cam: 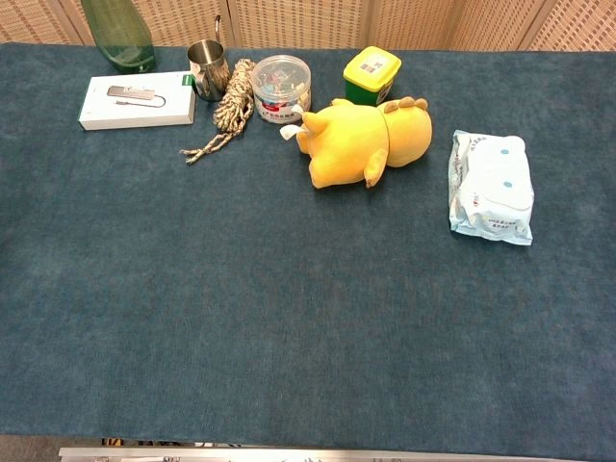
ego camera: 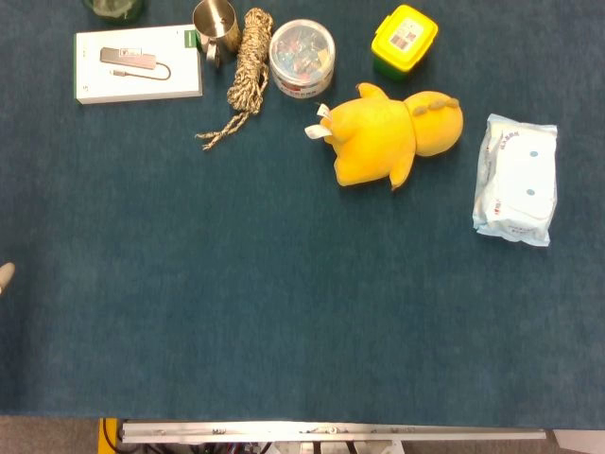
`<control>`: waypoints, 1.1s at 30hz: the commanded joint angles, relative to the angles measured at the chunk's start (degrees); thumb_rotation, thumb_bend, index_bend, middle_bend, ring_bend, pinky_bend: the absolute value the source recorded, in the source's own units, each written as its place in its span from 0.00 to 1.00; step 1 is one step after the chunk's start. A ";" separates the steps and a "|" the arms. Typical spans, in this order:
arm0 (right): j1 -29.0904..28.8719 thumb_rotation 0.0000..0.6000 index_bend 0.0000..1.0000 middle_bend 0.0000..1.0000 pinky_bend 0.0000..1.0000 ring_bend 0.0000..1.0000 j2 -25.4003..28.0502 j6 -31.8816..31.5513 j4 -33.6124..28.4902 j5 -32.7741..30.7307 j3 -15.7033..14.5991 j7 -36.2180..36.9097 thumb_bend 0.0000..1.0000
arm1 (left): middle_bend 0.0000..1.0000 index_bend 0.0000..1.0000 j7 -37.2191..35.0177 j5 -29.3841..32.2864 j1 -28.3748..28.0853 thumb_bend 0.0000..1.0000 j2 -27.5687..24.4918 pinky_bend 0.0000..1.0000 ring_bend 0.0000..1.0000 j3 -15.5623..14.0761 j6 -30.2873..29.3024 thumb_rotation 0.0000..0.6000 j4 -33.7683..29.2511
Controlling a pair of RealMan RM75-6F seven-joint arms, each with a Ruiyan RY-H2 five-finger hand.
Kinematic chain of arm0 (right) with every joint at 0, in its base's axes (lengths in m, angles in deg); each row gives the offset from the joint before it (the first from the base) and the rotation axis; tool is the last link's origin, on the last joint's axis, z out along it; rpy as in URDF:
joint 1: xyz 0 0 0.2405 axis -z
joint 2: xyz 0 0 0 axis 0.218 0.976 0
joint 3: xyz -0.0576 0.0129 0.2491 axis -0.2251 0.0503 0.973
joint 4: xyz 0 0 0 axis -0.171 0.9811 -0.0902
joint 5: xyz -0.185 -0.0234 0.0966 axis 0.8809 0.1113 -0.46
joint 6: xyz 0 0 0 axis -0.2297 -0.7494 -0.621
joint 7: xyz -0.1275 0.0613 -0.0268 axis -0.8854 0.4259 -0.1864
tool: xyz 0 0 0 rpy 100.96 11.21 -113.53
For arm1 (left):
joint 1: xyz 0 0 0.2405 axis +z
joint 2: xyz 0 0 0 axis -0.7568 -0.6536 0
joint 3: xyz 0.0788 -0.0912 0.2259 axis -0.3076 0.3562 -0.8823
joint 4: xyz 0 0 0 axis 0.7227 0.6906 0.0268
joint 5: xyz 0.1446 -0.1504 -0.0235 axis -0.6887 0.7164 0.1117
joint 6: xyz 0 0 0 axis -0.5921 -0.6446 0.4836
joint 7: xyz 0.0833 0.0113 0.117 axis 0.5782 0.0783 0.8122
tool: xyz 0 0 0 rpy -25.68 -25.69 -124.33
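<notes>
Nothing is held yet: only a sliver of what seems the left hand (ego camera: 4, 276) shows, finger state untellable, right hand unseen, so grasping the USB hub box (ego camera: 138, 63) calls for a far reach.

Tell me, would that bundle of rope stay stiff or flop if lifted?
The rope would probably flop: its loose end already trails limp across the table. The twisted bundle looks light and rough, so likely not slippery. Lying flat, it seems unlikely to roll.
</notes>
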 commanded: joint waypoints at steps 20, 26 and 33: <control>-5.98 1.00 0.03 0.15 0.00 0.00 -0.03 6.15 -2.65 1.83 1.39 0.02 0.00 | 0.15 0.14 -0.89 -0.01 0.28 0.14 -0.23 0.05 0.16 -0.18 -0.06 1.00 0.49; -11.14 1.00 0.03 0.15 0.00 0.00 -0.86 12.48 -4.53 1.31 2.79 -1.16 0.00 | 0.15 0.14 -1.07 -0.50 0.34 0.14 -0.45 0.05 0.16 -0.28 -0.32 1.00 0.15; -18.40 1.00 0.03 0.15 0.00 0.00 -3.69 21.60 -4.88 -2.22 5.21 -2.21 0.00 | 0.15 0.14 -0.73 -0.88 0.54 0.14 -0.47 0.05 0.16 -0.54 -0.59 1.00 -0.27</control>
